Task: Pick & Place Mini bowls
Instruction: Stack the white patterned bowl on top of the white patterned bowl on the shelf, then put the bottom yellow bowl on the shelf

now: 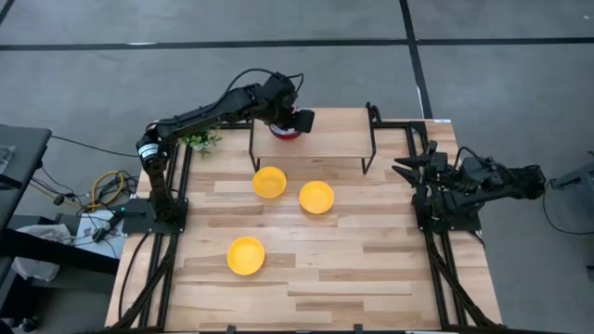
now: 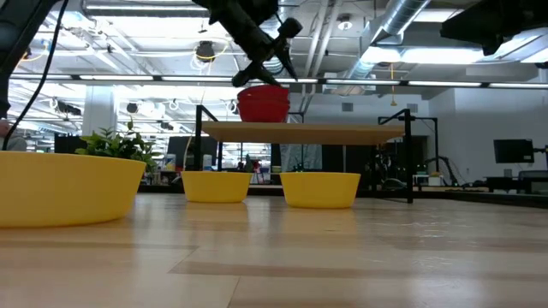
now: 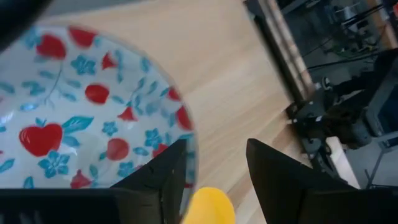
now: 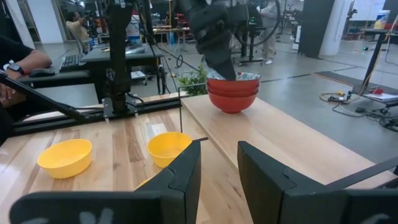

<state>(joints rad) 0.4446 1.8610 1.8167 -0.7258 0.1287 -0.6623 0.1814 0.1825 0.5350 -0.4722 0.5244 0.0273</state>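
Stacked floral bowls (image 4: 232,92), red outside, white inside with red-and-blue flowers, sit on the raised shelf (image 1: 325,134) at 12 o'clock (left end); left gripper (image 1: 295,121) over them, fingers spread astride the rim. Three yellow bowls (image 1: 269,182) on table (image 1: 371,269) center. Right gripper (image 1: 408,167) parked at 3 o'clock, open.

The worktop (image 1: 371,269) is made of pale wooden planks. Three plain yellow bowls stand directly on it: one bowl (image 1: 269,182) just in front of the raised shelf (image 1: 325,139), a second bowl (image 1: 316,197) close beside the first, and a third bowl (image 1: 246,255) well apart from the shelf, nearer the worktop's front edge. The shelf is a wooden board on thin dark legs, standing at the back of the worktop. On the shelf's left end sits a stack of red-sided bowls (image 4: 232,90), the top one patterned inside with red and blue. A small green plant (image 1: 199,140) sits beside the shelf's left end.
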